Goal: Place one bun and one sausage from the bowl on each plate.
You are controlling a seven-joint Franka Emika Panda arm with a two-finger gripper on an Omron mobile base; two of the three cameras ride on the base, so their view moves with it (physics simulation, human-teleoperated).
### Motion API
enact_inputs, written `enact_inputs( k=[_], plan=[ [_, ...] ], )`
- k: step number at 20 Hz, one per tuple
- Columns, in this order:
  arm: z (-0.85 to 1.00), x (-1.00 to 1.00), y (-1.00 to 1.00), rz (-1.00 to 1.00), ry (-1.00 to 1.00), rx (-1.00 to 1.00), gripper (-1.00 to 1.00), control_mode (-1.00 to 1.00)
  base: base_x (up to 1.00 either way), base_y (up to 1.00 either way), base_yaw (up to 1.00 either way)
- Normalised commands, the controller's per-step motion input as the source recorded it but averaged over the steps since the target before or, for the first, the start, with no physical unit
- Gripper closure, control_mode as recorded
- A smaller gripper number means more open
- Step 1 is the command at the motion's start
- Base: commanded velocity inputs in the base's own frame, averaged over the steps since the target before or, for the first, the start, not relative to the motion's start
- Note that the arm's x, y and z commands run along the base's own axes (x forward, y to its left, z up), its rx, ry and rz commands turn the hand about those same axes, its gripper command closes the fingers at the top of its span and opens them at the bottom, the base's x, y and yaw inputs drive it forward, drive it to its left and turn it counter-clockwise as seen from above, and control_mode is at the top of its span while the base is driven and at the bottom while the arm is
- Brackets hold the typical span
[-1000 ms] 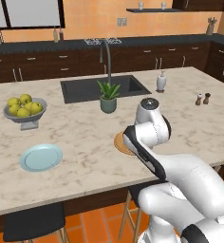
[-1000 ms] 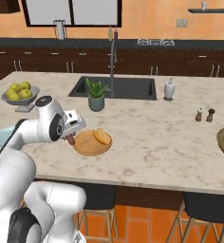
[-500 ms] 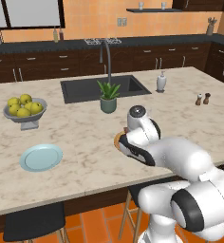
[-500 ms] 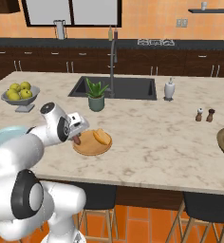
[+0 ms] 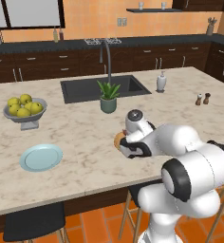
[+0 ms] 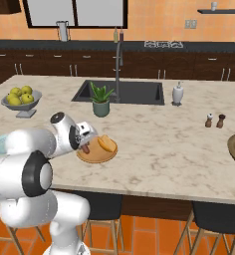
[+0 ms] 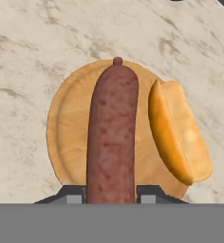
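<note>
A marble island counter (image 6: 154, 149) carries a tan wooden plate (image 6: 89, 155), set in front of the potted plant (image 6: 100, 99) that stands by the sink. On the plate, 1 bun (image 7: 178, 135) is laid toward its far side from the arm. Above the plate, 1 sausage (image 7: 112, 137) is gripped lengthwise by the gripper (image 7: 112, 193), its jaws closed narrowly on it.

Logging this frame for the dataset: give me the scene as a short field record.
held item: reddish-brown sausage
gripper: shut on the sausage, over the tan wooden plate
on tan plate: golden bun, beside the sausage
second plate: pale blue round plate, bare
counter: beige marble island
</note>
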Motion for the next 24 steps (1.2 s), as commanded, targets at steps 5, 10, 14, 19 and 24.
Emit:
enact_inputs(
  k=[5, 10, 14, 19, 24],
  plan=[
    [-0.27, 0.35, -0.04, 0.00, 0.00, 0.00, 1.00, -1.00, 0.00, 0.00, 0.00],
    [-0.21, 0.21, -0.01, 0.00, 0.00, 0.00, 1.00, -1.00, 0.00, 0.00, 0.00],
    [-0.15, 0.08, 0.00, 0.00, 0.00, 0.00, 1.00, -1.00, 0.00, 0.00, 0.00],
    [-0.11, 0.14, 0.00, 0.00, 0.00, 0.00, 1.00, -1.00, 0.00, 0.00, 0.00],
    [-0.10, 0.11, 0.00, 0.00, 0.00, 0.00, -1.00, -1.00, 0.00, 0.00, 0.00]
  ],
)
